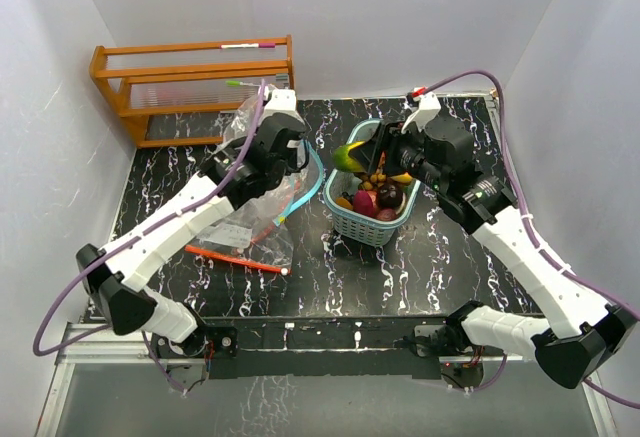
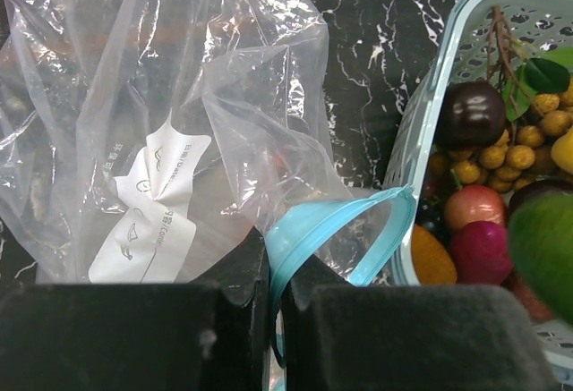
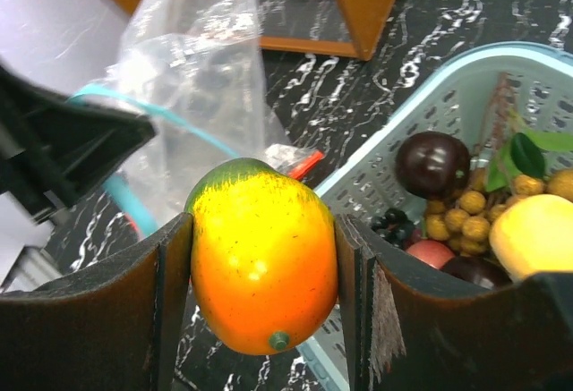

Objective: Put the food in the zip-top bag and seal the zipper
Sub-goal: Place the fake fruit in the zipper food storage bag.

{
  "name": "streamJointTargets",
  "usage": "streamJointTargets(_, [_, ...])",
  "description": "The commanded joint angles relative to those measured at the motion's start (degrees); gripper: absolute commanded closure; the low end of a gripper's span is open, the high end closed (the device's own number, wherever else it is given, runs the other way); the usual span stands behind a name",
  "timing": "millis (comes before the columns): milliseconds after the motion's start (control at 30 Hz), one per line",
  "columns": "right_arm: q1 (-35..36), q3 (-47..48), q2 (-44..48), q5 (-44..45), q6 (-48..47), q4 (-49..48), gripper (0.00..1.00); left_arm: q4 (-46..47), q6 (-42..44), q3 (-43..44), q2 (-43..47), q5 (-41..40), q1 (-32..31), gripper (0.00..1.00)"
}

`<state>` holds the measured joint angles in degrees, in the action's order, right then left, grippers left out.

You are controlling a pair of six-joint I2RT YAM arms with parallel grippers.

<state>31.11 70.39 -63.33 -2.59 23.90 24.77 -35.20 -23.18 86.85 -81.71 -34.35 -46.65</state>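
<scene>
A clear zip-top bag (image 1: 245, 192) with a blue zipper rim (image 2: 340, 221) lies left of the teal basket (image 1: 345, 219). My left gripper (image 2: 276, 297) is shut on the bag's blue rim and holds the mouth up beside the basket. My right gripper (image 3: 264, 275) is shut on an orange-yellow toy mango with a green top (image 3: 262, 261), held above the basket's left rim; it also shows in the top view (image 1: 350, 157). The basket holds more food (image 1: 378, 197): a dark purple fruit (image 2: 472, 114), brown nuts (image 2: 501, 154), a red fruit (image 2: 474, 205), grapes (image 3: 394, 224) and a yellow fruit (image 3: 528, 230).
A wooden rack (image 1: 190, 82) stands at the back left. A red strip (image 1: 235, 259) lies on the black marbled table (image 1: 340, 282) under the bag's near edge. White walls close in both sides.
</scene>
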Motion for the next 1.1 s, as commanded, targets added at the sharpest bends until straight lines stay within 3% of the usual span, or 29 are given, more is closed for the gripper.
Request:
streamJointTargets(0, [0.1, -1.1, 1.3, -8.3, 0.8, -7.2, 0.92, 1.6, -0.5, 4.7, -2.4, 2.0, 0.2, 1.0])
streamJointTargets(300, [0.2, -6.3, -1.7, -13.0, 7.3, -19.3, 0.92, 1.7, -1.4, 7.7, -2.2, 4.4, 0.3, 1.0])
streamJointTargets(533, [0.4, -8.9, -3.5, -10.5, 10.8, -25.9, 0.92, 2.3, -3.5, 7.8, -1.1, 8.0, 0.3, 1.0])
streamJointTargets(867, [8.5, -8.8, -7.2, 4.0, 12.5, -32.6, 0.92, 6.8, -10.0, 6.1, 0.9, 15.8, 0.2, 1.0])
streamJointTargets(1067, [15.3, -6.3, -9.5, 20.7, 9.2, -31.4, 0.92, 9.3, -13.8, 4.6, 3.0, 18.2, 0.2, 1.0])
